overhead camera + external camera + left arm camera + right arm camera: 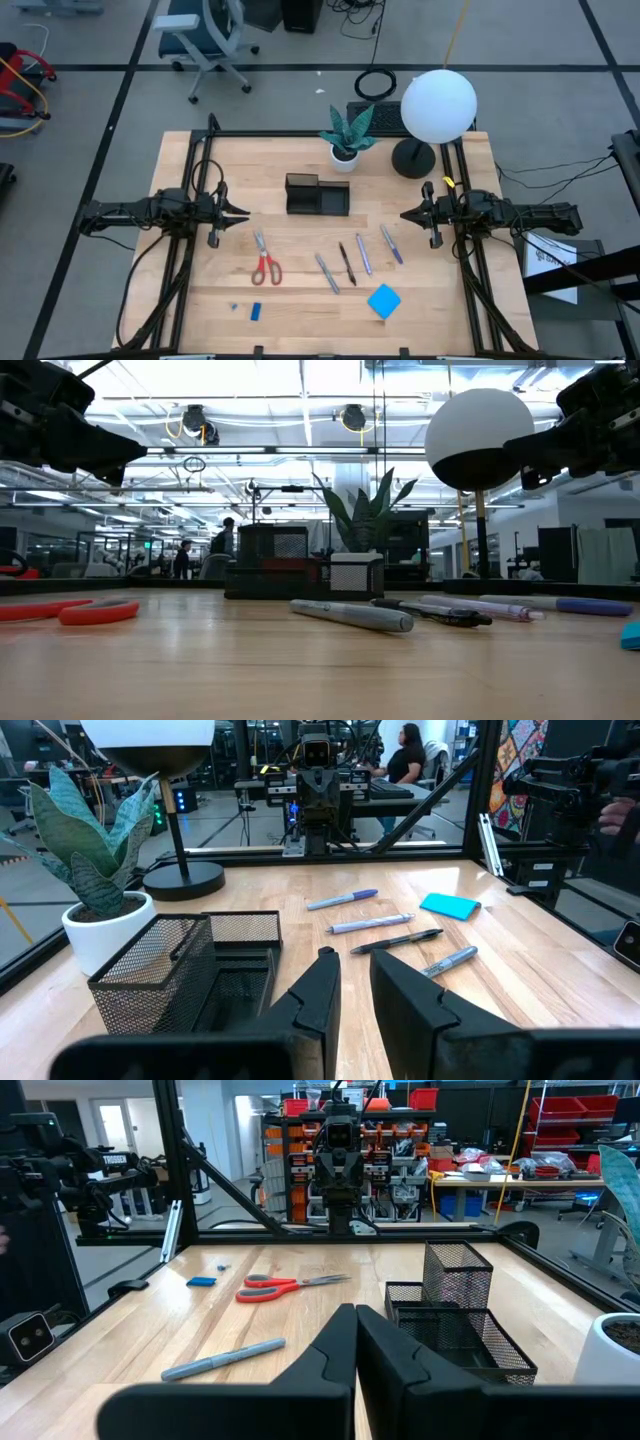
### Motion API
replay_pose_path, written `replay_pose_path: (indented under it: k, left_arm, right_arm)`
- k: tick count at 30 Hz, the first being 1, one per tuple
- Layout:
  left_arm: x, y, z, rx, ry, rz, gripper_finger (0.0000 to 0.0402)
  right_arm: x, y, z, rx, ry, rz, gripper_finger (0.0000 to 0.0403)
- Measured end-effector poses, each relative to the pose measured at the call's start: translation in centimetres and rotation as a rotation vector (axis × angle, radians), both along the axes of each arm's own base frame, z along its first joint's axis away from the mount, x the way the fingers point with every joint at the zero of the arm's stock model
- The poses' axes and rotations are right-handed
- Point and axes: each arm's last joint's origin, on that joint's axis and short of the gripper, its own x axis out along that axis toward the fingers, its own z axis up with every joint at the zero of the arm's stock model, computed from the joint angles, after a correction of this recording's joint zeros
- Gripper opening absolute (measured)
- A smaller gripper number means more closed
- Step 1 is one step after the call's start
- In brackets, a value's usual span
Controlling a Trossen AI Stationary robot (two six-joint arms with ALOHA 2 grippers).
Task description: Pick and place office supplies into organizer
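The black mesh organizer stands at the table's middle, toward the far edge. Nearer lie red-handled scissors, several slim pens side by side, a bright blue square pad and a small blue eraser-like piece. My left gripper hangs level at the table's left, above the wood, its fingers a little apart with nothing between them. At the table's right, my right gripper hangs level with its fingers shut on nothing. Both point at the table's middle.
A white pot with a green plant stands just beyond the organizer. A lamp with a white globe and a black round base stands at the far right. A tiny blue bit lies beside the eraser. Black frame rails run along both sides.
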Motion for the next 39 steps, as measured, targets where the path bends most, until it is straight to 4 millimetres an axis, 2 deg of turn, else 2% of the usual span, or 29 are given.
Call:
replay_pose_path:
  k: [6,12,31,39]
  left_arm:
    - [0.0,0.0,0.01,0.008,-0.001,0.0,0.0067]
    - [0.01,0.2,0.03,0.14,-0.007,0.059,0.0067]
    - [0.01,0.23,0.15,0.1,-0.018,0.072,0.0067]
    - [0.03,0.23,0.59,-0.024,-0.059,0.08,0.0067]
  right_arm:
    - [0.0,0.0,0.0,0.0,0.0,0.0,0.0]
    - [0.0,0.0,0.0,0.0,0.0,0.0,0.0]
    - [0.0,0.0,0.0,0.0,0.0,0.0,0.0]
    - [0.0,0.0,0.0,0.0,0.0,0.0,0.0]
